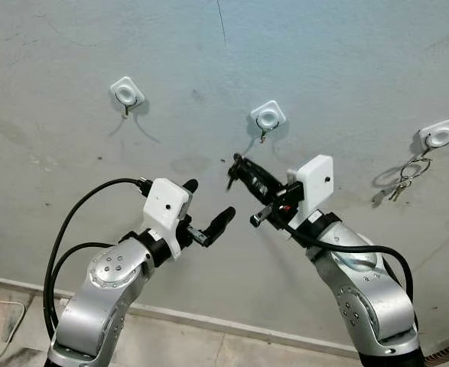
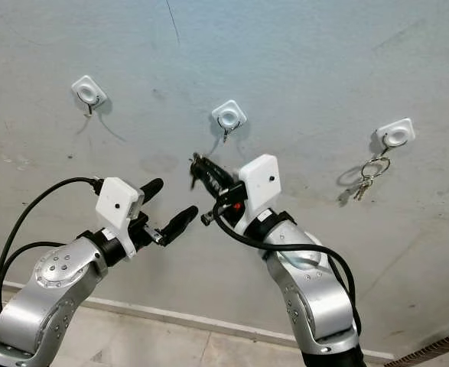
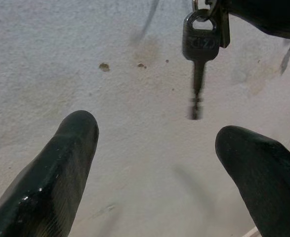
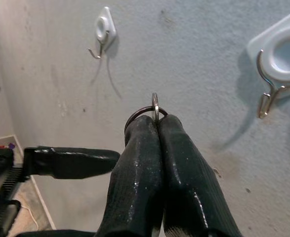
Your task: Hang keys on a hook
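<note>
Three white wall hooks run across the grey wall: a left hook [image 1: 126,93], a middle hook [image 1: 268,117] and a right hook [image 1: 439,136]. A bunch of keys [image 1: 404,182] hangs from the right hook. My right gripper [image 1: 236,162] is shut on a metal key ring [image 4: 154,106], its tips just below and left of the middle hook [image 4: 278,59]. A dark key [image 3: 199,44] dangles from that ring. My left gripper [image 1: 209,201] stands open just below and left of the key, holding nothing; its fingers [image 3: 61,163] are spread wide.
The wall meets the floor at a pale baseboard [image 1: 209,321]. A white cable [image 1: 2,329] lies on the floor at the lower left. Black cables loop from both arms.
</note>
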